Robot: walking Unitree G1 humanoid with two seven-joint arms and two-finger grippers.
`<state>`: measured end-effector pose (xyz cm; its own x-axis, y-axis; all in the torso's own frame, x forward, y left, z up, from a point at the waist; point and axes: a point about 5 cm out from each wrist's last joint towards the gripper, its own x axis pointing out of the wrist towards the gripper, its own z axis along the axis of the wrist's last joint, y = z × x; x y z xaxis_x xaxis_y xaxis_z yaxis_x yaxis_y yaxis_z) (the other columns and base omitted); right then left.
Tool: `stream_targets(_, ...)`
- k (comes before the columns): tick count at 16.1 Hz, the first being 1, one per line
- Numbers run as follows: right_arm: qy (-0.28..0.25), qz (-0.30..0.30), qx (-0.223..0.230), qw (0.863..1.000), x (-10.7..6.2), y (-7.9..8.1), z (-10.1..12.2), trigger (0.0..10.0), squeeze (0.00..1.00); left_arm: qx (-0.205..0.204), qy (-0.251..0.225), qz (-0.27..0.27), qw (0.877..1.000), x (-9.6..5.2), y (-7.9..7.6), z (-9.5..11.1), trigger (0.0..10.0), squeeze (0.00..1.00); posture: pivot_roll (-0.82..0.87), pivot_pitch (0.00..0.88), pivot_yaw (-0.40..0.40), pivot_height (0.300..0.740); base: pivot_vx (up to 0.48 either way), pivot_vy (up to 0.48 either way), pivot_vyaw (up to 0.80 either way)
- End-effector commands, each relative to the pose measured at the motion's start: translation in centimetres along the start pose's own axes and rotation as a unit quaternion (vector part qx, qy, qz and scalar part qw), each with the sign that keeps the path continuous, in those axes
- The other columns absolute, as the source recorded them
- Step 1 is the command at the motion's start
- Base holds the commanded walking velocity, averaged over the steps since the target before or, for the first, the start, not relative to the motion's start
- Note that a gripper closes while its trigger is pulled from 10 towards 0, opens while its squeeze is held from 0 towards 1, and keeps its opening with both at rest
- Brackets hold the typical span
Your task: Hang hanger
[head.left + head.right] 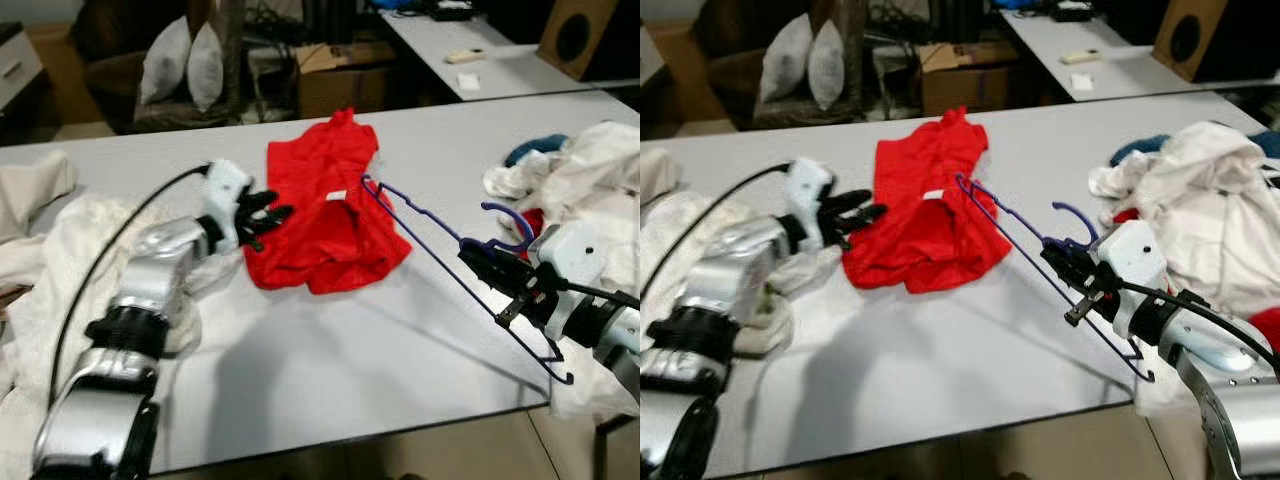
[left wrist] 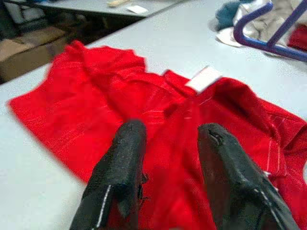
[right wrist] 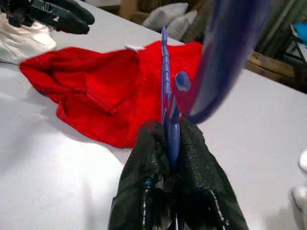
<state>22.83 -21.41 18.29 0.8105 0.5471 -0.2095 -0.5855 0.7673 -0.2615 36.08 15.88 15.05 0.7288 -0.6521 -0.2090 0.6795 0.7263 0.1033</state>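
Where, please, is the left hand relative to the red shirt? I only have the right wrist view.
Observer: The left hand sits at the red shirt's left edge, fingers open above the cloth.
Operator: Thank you. Is the hanger's far tip inside the shirt?
Observer: The purple hanger is still short of the collar by the white label, so it is not inside.
Operator: And what lies beside my right hand?
Observer: A pile of white laundry lies on the table just right of the right hand, which grips the hanger.

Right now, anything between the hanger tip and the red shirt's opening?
Nothing visible. The right gripper holds the purple hanger, its far end still in the air near the red shirt; the left gripper, open, sits at the shirt's edge.
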Motion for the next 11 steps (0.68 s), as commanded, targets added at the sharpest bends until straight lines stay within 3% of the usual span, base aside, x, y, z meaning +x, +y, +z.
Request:
stream_targets(1,-0.006,-0.003,-0.005,1.0,-0.2,0.2,0.6,10.0,0.0,0.008,0.023,0.005,1.0,0.4,0.0,-0.4,10.0,1.0,-0.05,0.0,0.088,0.74,0.0,0.0,0.0)
stream_targets(4,0.001,0.008,0.007,1.0,-0.5,1.5,0.3,10.0,0.0,0.035,0.064,0.038,0.997,1.7,0.0,-1.2,10.0,1.0,-0.07,0.0,0.104,0.74,0.0,0.0,0.0)
stream_targets(5,0.002,0.011,0.009,1.0,-0.6,1.7,0.2,10.0,0.0,0.035,0.07,0.046,0.996,1.9,0.1,-1.3,10.0,0.0,-0.07,0.0,0.106,0.74,0.0,0.0,0.0)
stream_targets(10,0.006,0.017,0.016,1.0,-0.7,2.3,0.2,10.0,0.0,0.017,0.082,0.044,0.995,2.7,-0.4,-2.1,10.0,0.0,-0.08,0.0,0.118,0.74,0.0,0.0,0.0)
stream_targets(11,0.008,0.015,0.015,1.0,-0.9,2.1,0.2,10.0,0.0,-0.03,0.043,0.026,0.998,3.0,-0.5,-1.1,10.0,0.0,-0.08,0.0,0.119,0.74,0.0,0.0,0.0)
